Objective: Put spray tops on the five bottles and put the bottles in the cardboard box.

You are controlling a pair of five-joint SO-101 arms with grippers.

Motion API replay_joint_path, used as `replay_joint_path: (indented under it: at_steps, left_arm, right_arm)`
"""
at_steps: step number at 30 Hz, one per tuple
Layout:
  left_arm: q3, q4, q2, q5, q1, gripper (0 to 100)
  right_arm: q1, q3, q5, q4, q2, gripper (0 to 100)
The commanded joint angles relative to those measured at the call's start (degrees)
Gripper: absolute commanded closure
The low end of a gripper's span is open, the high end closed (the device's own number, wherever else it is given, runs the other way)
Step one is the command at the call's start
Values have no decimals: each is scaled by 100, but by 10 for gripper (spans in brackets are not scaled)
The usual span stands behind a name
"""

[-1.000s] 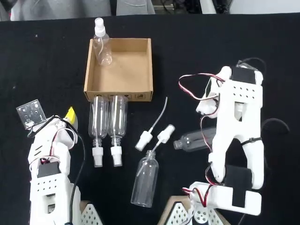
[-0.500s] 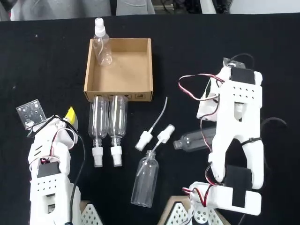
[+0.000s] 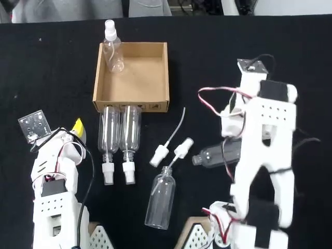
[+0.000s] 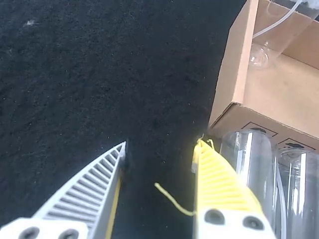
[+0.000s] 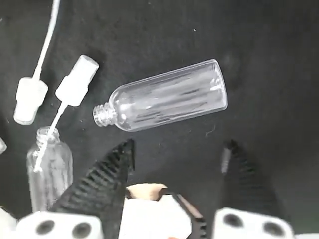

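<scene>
- The right pincer (image 5: 179,145) is wide open and holds nothing.
- A bare bottle (image 5: 164,97) with no top lies on the black table (image 3: 52,62). It is just past the open jaws and does not touch them.
- From high up, this bottle lies flat under the right arm, with its mouth to 9 o'clock and its bottom to 3 o'clock.
- Its long side runs the same way as the gap between the jaws. I think the pincer must turn before it can pinch the bottle's round middle.
- The right arm is much nearer to this bottle than the left arm.
- A loose spray top (image 3: 183,148) lies near the bottle's mouth, at 9 o'clock from it.
- The left pincer (image 4: 160,144) is open too and holds nothing. It is at 7 o'clock from the cardboard box (image 3: 132,106).
</scene>
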Motion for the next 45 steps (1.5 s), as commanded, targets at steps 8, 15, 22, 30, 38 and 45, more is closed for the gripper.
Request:
replay_joint_path:
  at_steps: [8, 15, 22, 30, 38, 45]
  left_arm:
    - [-101, -9, -105, 0, -13, 790]
    - [-101, -9, -105, 0, -13, 790]
    - [-101, -9, -105, 0, -13, 790]
    - [-101, -9, -105, 0, -13, 790]
    - [-101, -9, -105, 0, -13, 790]
    - [-101, -9, -105, 0, -13, 790]
  right_arm:
    - [-114, 286, 923, 141, -1305, 847]
    - [-141, 303, 2022, 123, -1323, 847]
    - [-141, 303, 3675, 141, -1314, 846]
    - [-255, 743, 4378, 114, -1314, 845]
    - [-835, 1455, 4782, -53, -1349, 845]
    - [-993, 1833, 5002, -738, -1341, 720]
